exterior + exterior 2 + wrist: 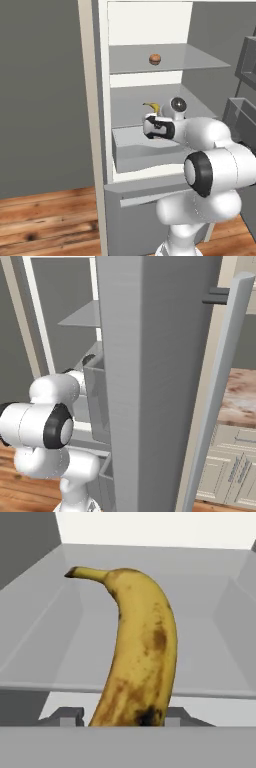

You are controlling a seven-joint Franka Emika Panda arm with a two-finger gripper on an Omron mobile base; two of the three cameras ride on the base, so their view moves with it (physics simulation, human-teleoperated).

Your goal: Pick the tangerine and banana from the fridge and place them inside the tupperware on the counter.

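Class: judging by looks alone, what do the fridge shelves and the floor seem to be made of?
Fridge shelves: probably glass or clear plastic; thin, flat, see-through grey panes. Floor: seemingly varnished wood; warm brown planks with visible grain, seams and a dark knot.

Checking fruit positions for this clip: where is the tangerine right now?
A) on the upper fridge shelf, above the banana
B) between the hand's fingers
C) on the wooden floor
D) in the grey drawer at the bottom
A: the tangerine sits alone on the upper shelf of the fridge, one level above the banana that the hand is reaching.
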